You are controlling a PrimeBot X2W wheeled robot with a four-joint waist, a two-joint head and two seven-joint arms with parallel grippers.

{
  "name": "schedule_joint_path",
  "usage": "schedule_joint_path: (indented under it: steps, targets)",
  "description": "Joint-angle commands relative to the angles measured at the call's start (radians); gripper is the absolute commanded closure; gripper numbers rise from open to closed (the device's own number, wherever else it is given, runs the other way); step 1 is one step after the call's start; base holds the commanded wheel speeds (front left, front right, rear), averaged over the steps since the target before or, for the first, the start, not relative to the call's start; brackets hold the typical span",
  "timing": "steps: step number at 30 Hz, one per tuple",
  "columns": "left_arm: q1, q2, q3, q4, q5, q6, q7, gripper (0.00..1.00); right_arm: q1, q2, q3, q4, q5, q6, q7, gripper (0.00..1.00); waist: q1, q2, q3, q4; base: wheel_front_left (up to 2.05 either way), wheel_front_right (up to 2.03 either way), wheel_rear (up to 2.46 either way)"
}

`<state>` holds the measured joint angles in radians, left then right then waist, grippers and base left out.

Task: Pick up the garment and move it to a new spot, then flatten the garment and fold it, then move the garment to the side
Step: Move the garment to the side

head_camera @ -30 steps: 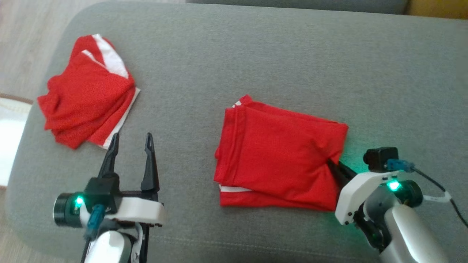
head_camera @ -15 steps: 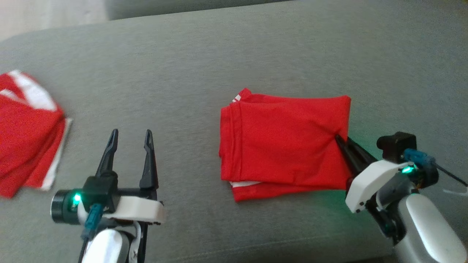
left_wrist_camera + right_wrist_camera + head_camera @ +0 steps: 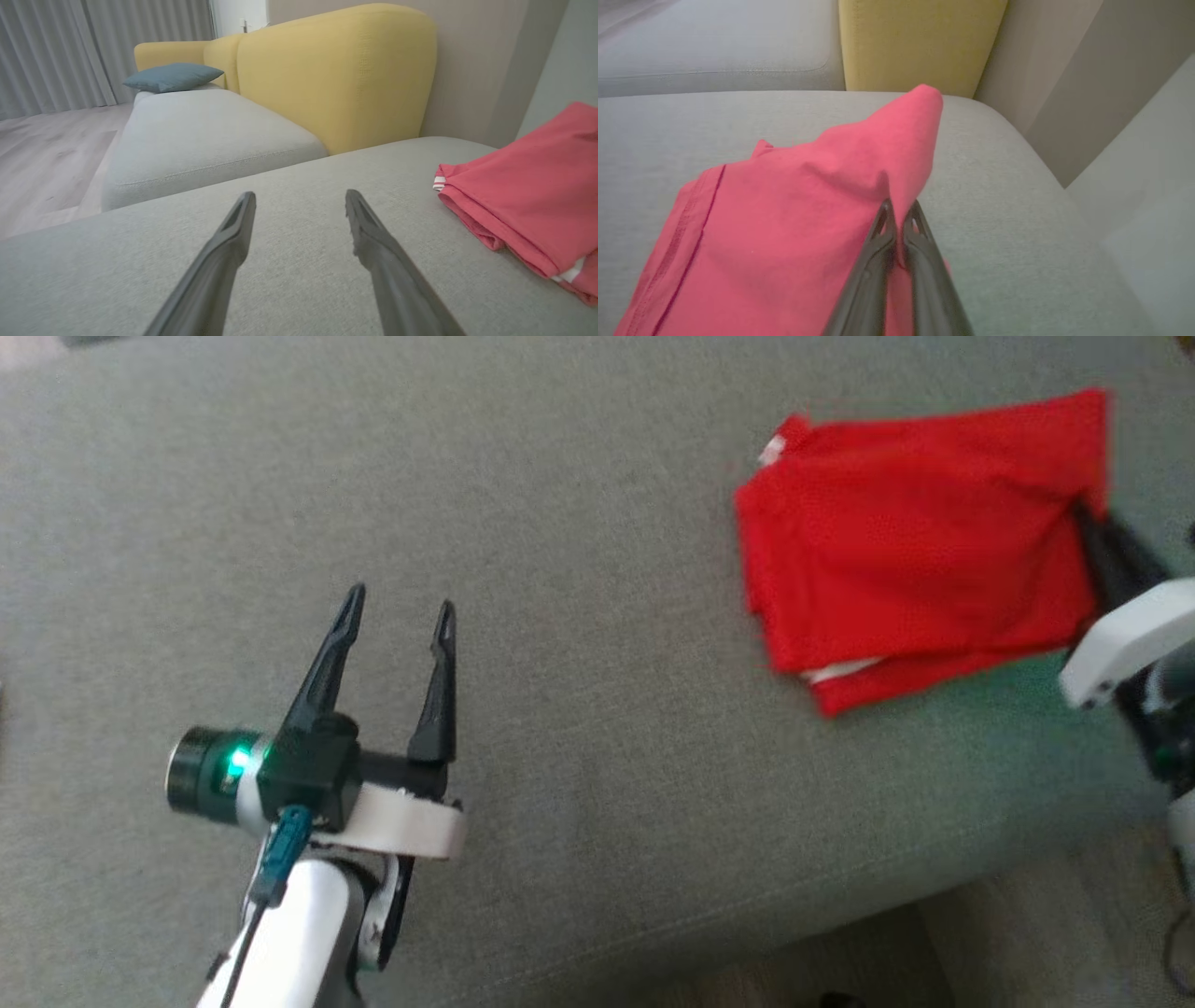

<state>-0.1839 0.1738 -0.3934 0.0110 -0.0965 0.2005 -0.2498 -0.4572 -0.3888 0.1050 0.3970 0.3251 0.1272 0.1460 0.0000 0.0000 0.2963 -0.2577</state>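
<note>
Holding: my right pincer [image 3: 899, 207] is clamped on the garment [image 3: 784, 224]. Its two dark fingers are pressed together, with a fold of red cloth caught between them at the cloth's right edge.
Garment: it is red and folded into a rough rectangle of several layers. A white strip peeks out at the near left corner, and a bit of white shows at the far left corner.
Garment place: it is on the grey seat [image 3: 560, 523], far to my right in the head view and set back from the seat's front edge. Most of it lies on the fabric. In the right wrist view the corner just beyond my grip stands up in a peak.
Left pincer [image 3: 400, 599]: it is wide, fingers spread with nothing between them, over bare seat at the lower left of the head view and well apart from the garment. The tips do not touch the seat.
Left wrist view: the garment sits at the right, its stacked folded edges turned toward my fingers, with white stripes at the near edge.
Backdrop: a yellow backrest [image 3: 336, 70] rises behind the seat. A blue pillow [image 3: 173, 77] lies on a second pale seat [image 3: 201, 135] beyond it. A grey curtain [image 3: 46, 46] and pale wood floor [image 3: 46, 149] are on the far side.
Lamp: a green light [image 3: 233, 761] glows on my left wrist.
Sharpness: the head view is smeared, so I cannot count the layers there.
</note>
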Motion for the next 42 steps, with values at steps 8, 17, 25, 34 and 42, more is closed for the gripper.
schedule_joint_path:
  steps: [8,17,25,34,42]
  targets:
    - [-0.135,0.009,-0.021,-0.053,0.042,-0.039,-0.006,0.0,-0.135,-0.103,-0.055,0.057,-0.024,0.003,-0.062,1.0,0.0,0.0,0.133,-0.03,0.0,0.0,0.0]
    - [-0.222,0.004,-0.063,-0.059,0.081,-0.058,-0.001,0.0,-0.222,-0.13,-0.123,0.142,-0.054,0.003,-0.086,1.0,0.0,0.0,0.239,-0.013,0.0,0.0,0.0]
    - [-0.277,0.001,-0.084,-0.055,0.095,-0.07,-0.006,0.0,-0.259,-0.126,-0.233,0.228,-0.132,0.003,-0.136,0.92,0.0,0.0,0.281,0.015,0.0,0.0,0.0]
    - [-0.25,-0.011,-0.075,-0.028,0.055,-0.056,-0.011,0.0,-0.204,-0.055,-0.311,0.212,-0.184,0.003,-0.24,0.0,0.0,0.0,0.2,0.033,0.0,0.0,0.0]
    - [-0.17,-0.003,-0.054,-0.022,0.026,-0.029,-0.012,0.0,-0.03,0.027,-0.262,-0.005,-0.186,0.003,-0.307,0.0,0.0,0.0,0.082,0.059,0.0,0.0,0.0]
